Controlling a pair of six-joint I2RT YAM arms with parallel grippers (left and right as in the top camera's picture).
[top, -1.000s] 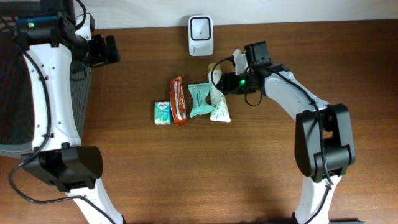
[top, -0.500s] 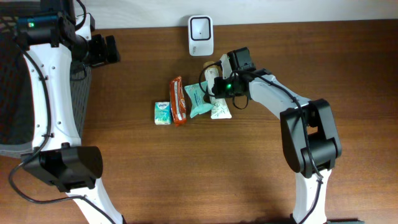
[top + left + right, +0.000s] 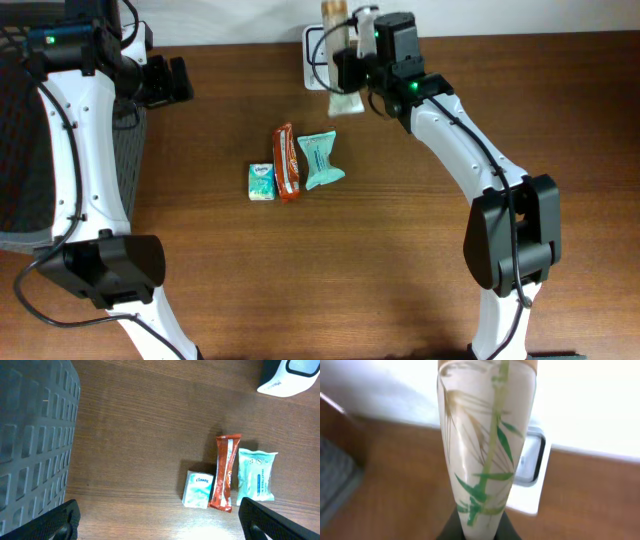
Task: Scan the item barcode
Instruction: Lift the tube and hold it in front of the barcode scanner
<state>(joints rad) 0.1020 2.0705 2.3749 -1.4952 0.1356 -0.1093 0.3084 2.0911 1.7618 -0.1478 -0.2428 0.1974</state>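
Packet (image 3: 485, 450) now lifted, clamped in shut right pincer (image 3: 350, 55); left pincer (image 3: 178, 80) wide open.

The right gripper (image 3: 355, 52) and its leafy packet (image 3: 344, 100) cover most of the white scanner (image 3: 312, 60) at the back edge of the table (image 3: 400, 250). Up close the packet (image 3: 485, 450) is blurry, with its top cut off. The left wrist view cuts the scanner (image 3: 292, 377) at the top right corner and the gray basket (image 3: 35, 435) on the left. The left gripper (image 3: 160, 527) shows only two dark tips.
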